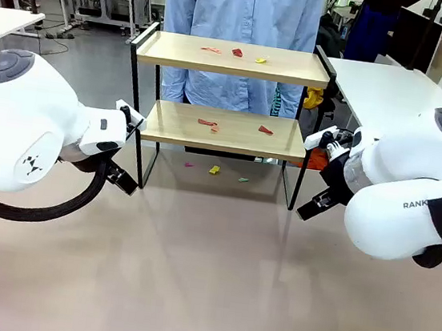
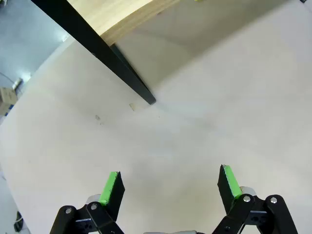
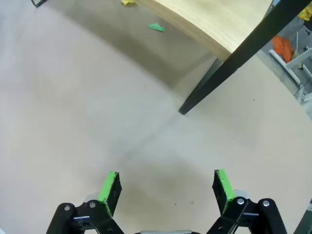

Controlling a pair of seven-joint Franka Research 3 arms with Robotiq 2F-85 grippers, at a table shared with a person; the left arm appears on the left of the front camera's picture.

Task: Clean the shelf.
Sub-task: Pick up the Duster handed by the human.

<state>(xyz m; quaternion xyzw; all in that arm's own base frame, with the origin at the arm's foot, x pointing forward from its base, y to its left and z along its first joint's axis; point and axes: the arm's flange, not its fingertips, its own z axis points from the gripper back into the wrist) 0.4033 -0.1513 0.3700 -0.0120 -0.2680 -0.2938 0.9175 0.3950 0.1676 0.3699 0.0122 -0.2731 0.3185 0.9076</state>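
The shelf [image 1: 230,58] stands at the table's far side: two light wooden boards in a black frame. Small red and yellow scraps [image 1: 236,53] lie on the top board, red ones [image 1: 208,124] on the lower board, and a few coloured scraps [image 1: 214,169] on the table under it. My left gripper [image 2: 169,187] is open over the bare table, near the shelf's front left leg [image 2: 126,75]. My right gripper [image 3: 165,187] is open too, near the front right leg [image 3: 214,80]. Nothing sits between either pair of fingers.
A person in a light blue shirt [image 1: 244,11] stands right behind the shelf. The tan table [image 1: 207,277] stretches wide in front of it. A green scrap [image 3: 156,28] and a yellow one [image 3: 128,2] lie under the lower board. White tables stand to both sides.
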